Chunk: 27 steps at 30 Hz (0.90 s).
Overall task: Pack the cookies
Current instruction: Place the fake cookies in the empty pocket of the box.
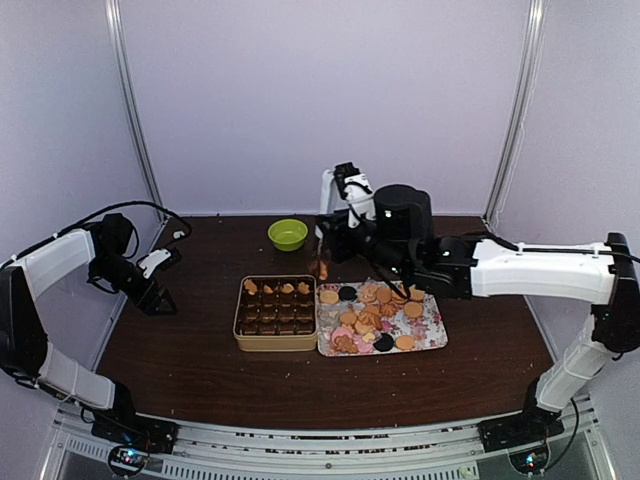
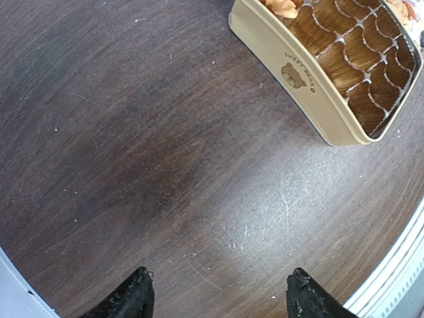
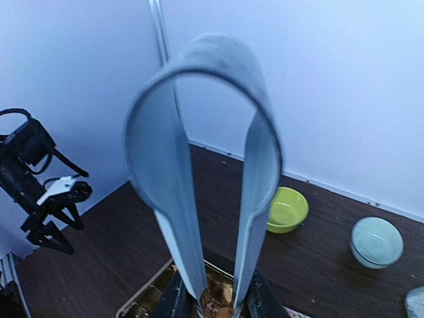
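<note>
So the left gripper [image 2: 220,283] hangs spread wide and empty over bare table, well left of the tin [image 1: 275,343]. The tin's back row has a few cookies [image 1: 276,288] lying flat in their cups. Just past the tin's back right corner, the right gripper [image 1: 338,228] is clamped on the tongs [image 3: 212,53], whose tips seem to pinch one cookie. The rest sit heaped and overlapping on the floral tray [image 1: 434,335], just beside the tin's right side. I'd guess they're light, stiff and crumbly, so squeeze gently across the flat faces. Only some are round discs, with no real long axis.
</note>
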### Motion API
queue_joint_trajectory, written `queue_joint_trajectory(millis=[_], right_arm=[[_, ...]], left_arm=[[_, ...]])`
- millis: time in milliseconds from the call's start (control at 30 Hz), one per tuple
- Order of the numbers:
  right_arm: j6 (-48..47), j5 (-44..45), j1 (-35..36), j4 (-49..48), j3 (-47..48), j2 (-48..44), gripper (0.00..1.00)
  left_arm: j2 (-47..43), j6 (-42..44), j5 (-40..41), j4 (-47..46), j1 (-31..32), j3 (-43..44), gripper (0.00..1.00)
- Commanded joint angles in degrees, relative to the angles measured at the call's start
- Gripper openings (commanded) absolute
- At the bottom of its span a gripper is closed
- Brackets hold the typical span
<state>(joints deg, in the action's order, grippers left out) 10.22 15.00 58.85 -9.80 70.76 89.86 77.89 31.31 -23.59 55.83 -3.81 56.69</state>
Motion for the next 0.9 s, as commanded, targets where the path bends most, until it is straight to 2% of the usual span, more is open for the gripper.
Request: queue_joint_trajectory(millis=[0, 133, 233, 867], right_arm=[[-1.21, -10.72, 1.85, -2.35, 13.4, 10.24, 0.06], [-2.18, -13.2, 3.01, -0.19, 23.53, 19.13, 0.05], [-2.42, -14.16, 3.55, 0.47, 27.3, 23.27, 0.05], [-5.03, -12.33, 3.82, -5.51, 33.03, 35.27, 0.02]], left_arm=[[-0.57, 1.45, 2.0, 0.43, -0.61, 0.11, 0.71], [-0.3, 1.48, 2.16, -0.1, -0.66, 0.07, 0.71], [-0.13, 1.42, 1.65, -0.11, -0.62, 0.31, 0.71], [0.97, 1.47, 1.4, -0.37, -0.64, 0.18, 0.71]])
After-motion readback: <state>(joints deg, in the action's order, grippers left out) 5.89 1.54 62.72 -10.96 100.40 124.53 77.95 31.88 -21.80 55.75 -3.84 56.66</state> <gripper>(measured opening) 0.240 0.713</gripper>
